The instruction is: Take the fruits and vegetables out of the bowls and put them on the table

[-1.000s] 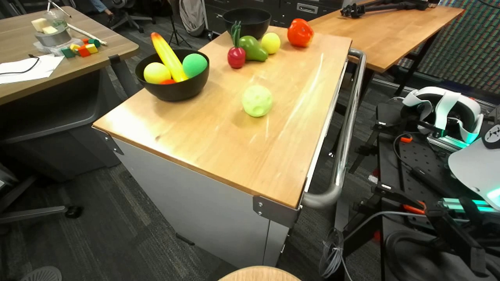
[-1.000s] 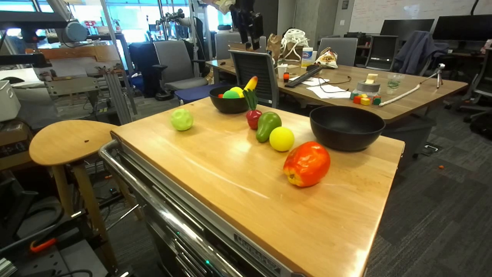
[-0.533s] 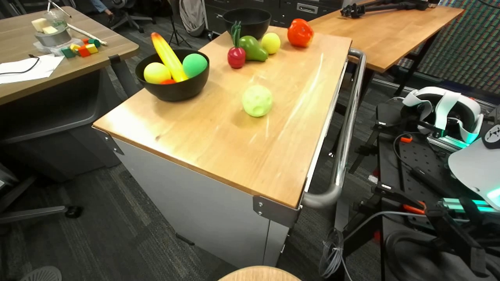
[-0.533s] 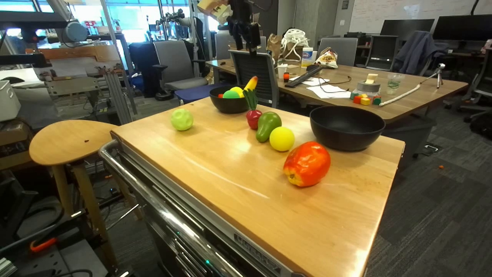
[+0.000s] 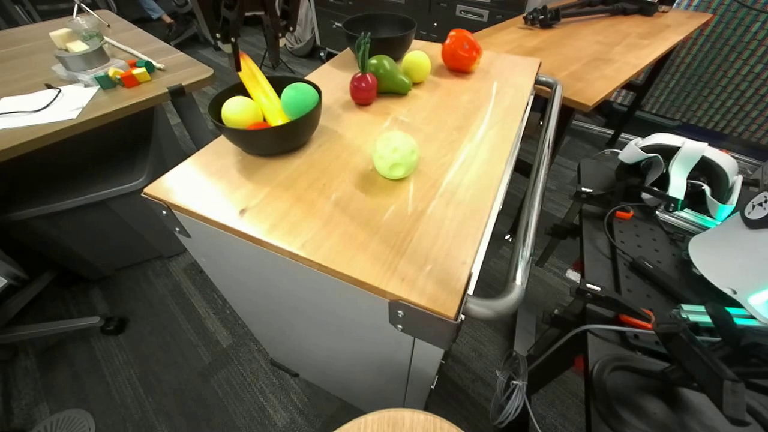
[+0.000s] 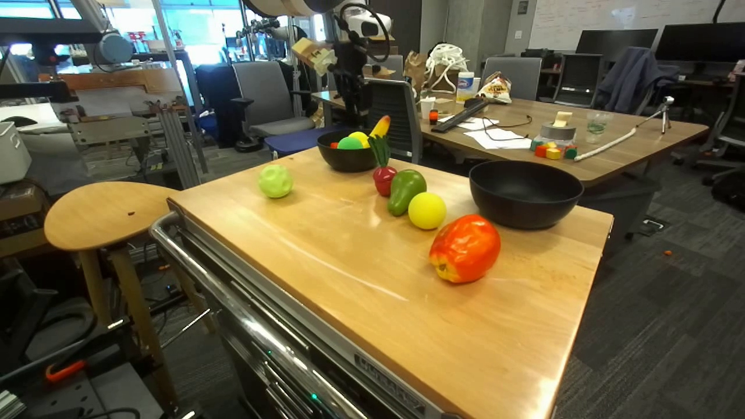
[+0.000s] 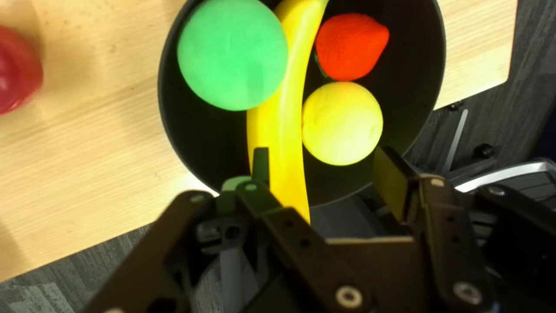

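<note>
A black bowl (image 5: 270, 143) on the table (image 5: 336, 228) holds a yellow banana (image 7: 278, 130), a green ball (image 7: 232, 54), a yellow ball (image 7: 343, 124) and a red strawberry-like piece (image 7: 349, 48). My gripper (image 7: 322, 163) hangs over this bowl, near the banana's raised end. Its fingers stand wide apart; one overlaps the banana's edge in the wrist view, and nothing is pinched. Elsewhere on the table lie a pale green ball (image 6: 275, 181), a red radish (image 6: 384, 179), a green avocado (image 6: 406, 192), a yellow ball (image 6: 427, 210) and an orange-red fruit (image 6: 465, 248). The farther bowl (image 6: 525, 201) shows only its dark inside.
A metal bar handle (image 5: 540, 180) runs along one long side of the table. A round wooden stool (image 6: 105, 212) stands off one end. Beyond the filled bowl is a desk (image 5: 174, 69) with papers and small blocks.
My gripper has come down to the filled bowl, entering an exterior view where it was out of sight before. The bowls and the produce have stayed where they were.
</note>
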Available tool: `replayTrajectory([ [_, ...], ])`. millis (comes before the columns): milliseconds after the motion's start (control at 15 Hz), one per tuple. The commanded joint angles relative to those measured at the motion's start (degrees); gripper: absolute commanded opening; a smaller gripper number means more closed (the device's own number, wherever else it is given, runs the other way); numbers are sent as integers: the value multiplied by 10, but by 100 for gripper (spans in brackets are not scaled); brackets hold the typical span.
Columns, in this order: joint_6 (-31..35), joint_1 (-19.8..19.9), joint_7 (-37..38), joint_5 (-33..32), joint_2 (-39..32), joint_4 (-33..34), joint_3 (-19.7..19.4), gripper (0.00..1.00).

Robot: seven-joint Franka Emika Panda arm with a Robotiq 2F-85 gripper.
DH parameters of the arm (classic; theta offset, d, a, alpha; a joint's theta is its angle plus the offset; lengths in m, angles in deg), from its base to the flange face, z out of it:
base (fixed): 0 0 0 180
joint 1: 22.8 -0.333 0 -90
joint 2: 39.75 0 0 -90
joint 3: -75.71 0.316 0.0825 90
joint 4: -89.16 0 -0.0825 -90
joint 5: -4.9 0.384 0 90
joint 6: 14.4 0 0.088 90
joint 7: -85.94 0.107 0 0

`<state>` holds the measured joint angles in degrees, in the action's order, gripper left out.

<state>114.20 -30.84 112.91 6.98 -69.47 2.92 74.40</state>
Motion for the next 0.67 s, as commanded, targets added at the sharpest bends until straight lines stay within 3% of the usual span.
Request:
replayTrajectory([
  [0, -34, -14, 25, -23, -31, 47, -12, 95],
  [67, -41, -15, 27, -28, -35, 53, -14, 100],
  [333, -45, -17, 32, -49, -63, 80, -22, 100],
  [533, -29, -15, 38, -48, -85, 99, -26, 85],
  [600, -22, -14, 43, -46, -93, 108, -27, 68],
])
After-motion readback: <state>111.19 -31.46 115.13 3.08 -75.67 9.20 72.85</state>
